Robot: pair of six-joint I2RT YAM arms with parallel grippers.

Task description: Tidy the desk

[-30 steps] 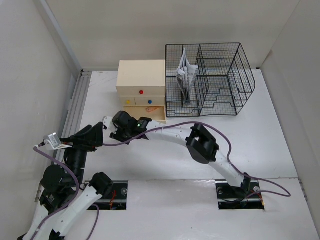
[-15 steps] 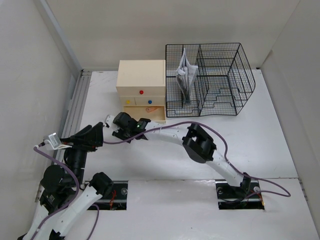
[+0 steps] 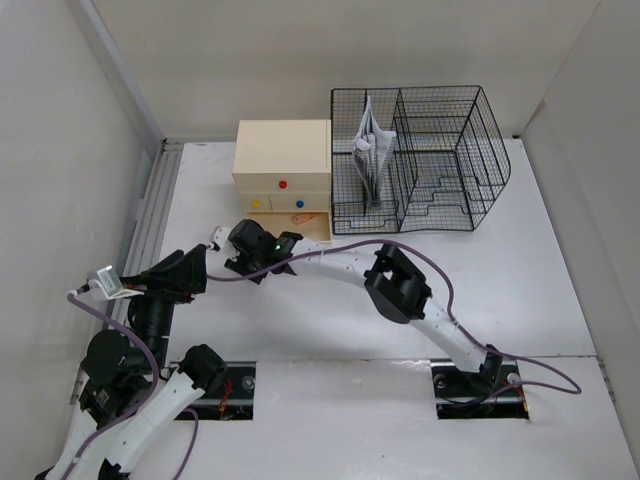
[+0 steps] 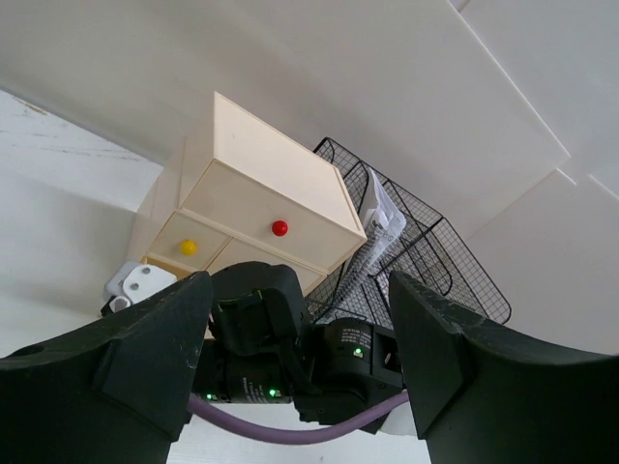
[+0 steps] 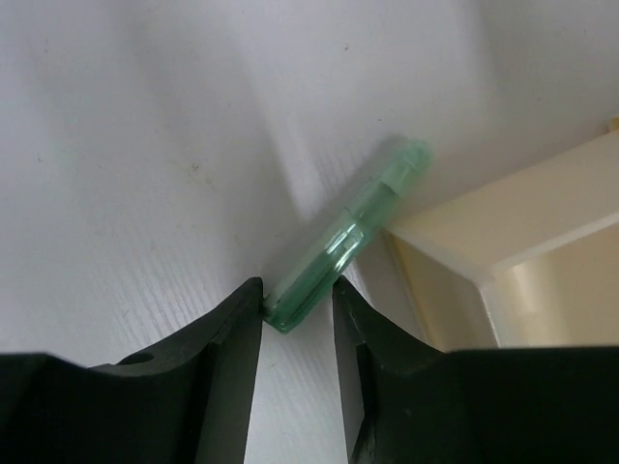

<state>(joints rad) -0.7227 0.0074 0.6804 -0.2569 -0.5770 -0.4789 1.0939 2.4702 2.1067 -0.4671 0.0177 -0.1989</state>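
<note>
White walls close in the desk (image 3: 520, 260), which fills the overhead view under both arms, with a beige drawer box (image 3: 282, 150) at about 11 o'clock and a black wire basket (image 3: 440, 130) touching its right side at 1 o'clock, some folded papers (image 3: 370, 150) upright in the basket's left slot. Compared with a second ago, I see the right arm (image 3: 400, 285) has lowered its hand to the desk and slightly to the right, so its wrist now sits closer to the front of the drawer box. From its wrist camera, the right gripper (image 5: 295, 295) has its fingers pressed on either side of the near end of a green see-through pen (image 5: 343, 242), which lies on the desk pointing to 1 o'clock, its far tip just beside the box's bottom corner. The left gripper (image 4: 298, 290) has not moved; it hangs at 9 o'clock with its jaws spread wide and nothing between them, facing the right wrist and the box.
</note>
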